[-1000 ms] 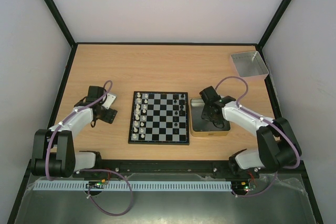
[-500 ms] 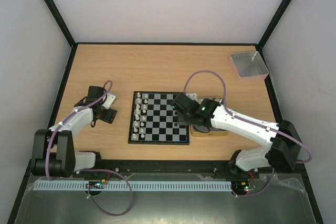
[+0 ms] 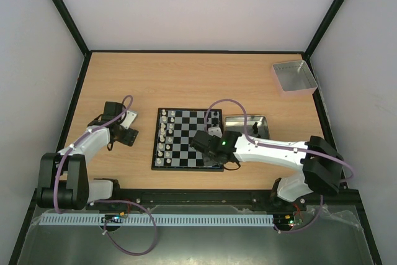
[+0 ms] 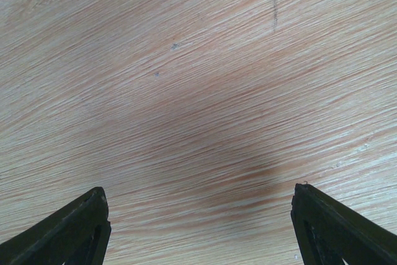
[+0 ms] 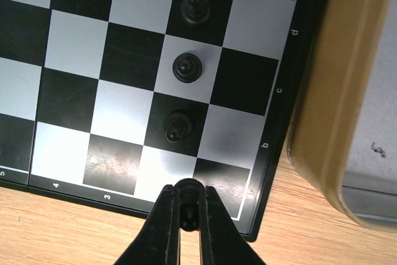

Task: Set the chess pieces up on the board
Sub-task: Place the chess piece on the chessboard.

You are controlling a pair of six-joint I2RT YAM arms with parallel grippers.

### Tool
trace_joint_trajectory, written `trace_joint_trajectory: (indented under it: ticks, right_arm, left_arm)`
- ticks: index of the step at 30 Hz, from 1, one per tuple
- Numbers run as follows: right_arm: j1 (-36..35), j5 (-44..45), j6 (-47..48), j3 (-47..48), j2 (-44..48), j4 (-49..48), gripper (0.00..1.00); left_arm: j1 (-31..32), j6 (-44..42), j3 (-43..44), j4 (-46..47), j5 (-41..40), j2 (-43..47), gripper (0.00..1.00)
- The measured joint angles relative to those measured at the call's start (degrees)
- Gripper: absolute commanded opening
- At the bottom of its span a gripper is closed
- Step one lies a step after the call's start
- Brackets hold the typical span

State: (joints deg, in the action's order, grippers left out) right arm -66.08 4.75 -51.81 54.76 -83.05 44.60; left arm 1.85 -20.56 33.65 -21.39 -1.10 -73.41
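The chessboard lies mid-table, with whitish pieces in two columns along its left side and a few black pieces near its right side. My right gripper hangs over the board's near right corner, shut on a small black piece held between its fingertips above the corner squares. Three black pieces stand in a column just beyond it. My left gripper rests left of the board, open and empty over bare wood.
The gold-tan tin sits right of the board, its wall close to the right gripper in the wrist view. A grey square tray stands at the far right corner. Black frame posts edge the table.
My right arm has swung from the tin leftward and nearer, carrying the black piece over the board's near right corner. The left arm has not moved.
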Motion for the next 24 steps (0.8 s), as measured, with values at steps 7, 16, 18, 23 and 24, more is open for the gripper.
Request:
trace_joint_trajectory:
  ticks: [7,16,18,23,24]
  right_arm:
    - [0.0,-1.4,-0.02,-1.27,-2.51,-3.48,0.03]
    - [0.0,-2.82,0.04,-2.01,-4.42,-5.97,0.03]
    - [0.0,-2.95,0.09,-2.01,-4.55,-6.27,0.04]
    - [0.0,-3.58,0.15,-2.08,-4.94,-6.78,0.04]
    - [0.0,-3.67,0.17,-2.16,-5.03,-6.91,0.04]
  left_arm:
    - [0.0,0.0,0.02,0.0,0.0,0.0,0.8]
    - [-0.17,0.0,0.0,-0.02,0.02,0.0,0.8]
    - [-0.26,0.0,0.0,0.0,0.02,0.0,0.8]
    - [-0.28,0.0,0.0,0.0,0.04,0.02,0.8]
    - [-0.28,0.0,0.0,0.0,0.04,0.02,0.8]
